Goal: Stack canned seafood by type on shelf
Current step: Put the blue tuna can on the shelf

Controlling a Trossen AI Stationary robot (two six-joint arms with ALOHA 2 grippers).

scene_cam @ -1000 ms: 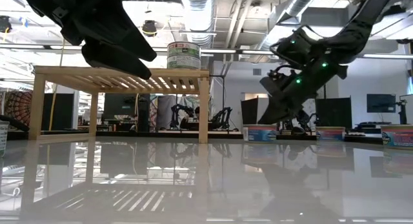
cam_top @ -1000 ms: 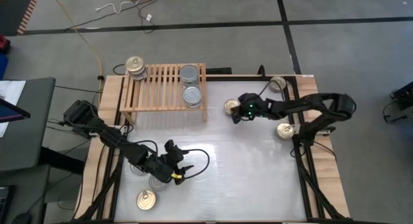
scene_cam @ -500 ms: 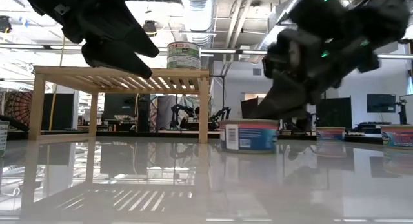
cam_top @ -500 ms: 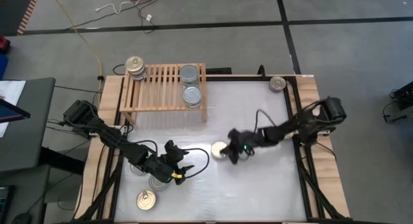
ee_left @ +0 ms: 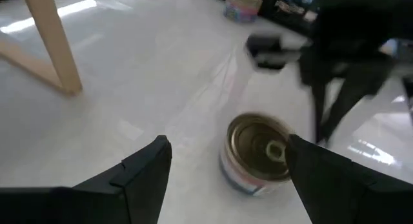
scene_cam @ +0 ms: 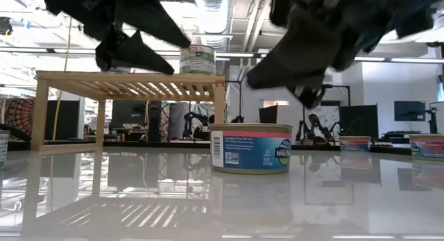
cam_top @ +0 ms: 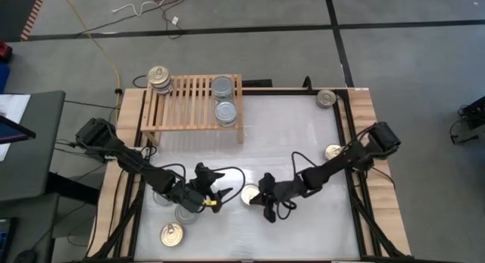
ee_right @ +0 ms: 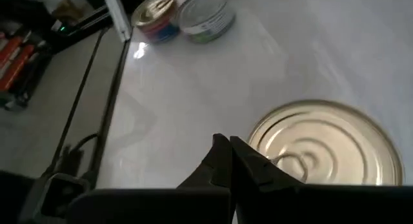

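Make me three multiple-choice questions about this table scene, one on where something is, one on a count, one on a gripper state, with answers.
1. Where is the gold-topped can nearest both grippers?
A. on the shelf
B. on the white tabletop between the grippers
C. on the floor

2. How many silver-topped cans show on the shelf's slats in the high view?
A. two
B. none
C. five

3. How do the right gripper's jaws stand?
A. wide open
B. clamped on a can
C. shut, holding nothing

Answers: 1 B, the can stands on the tabletop between the left gripper and the right one. 2 A, two silver tops lie at the slats' right end. 3 C, the right wrist view shows the fingers together beside the can.
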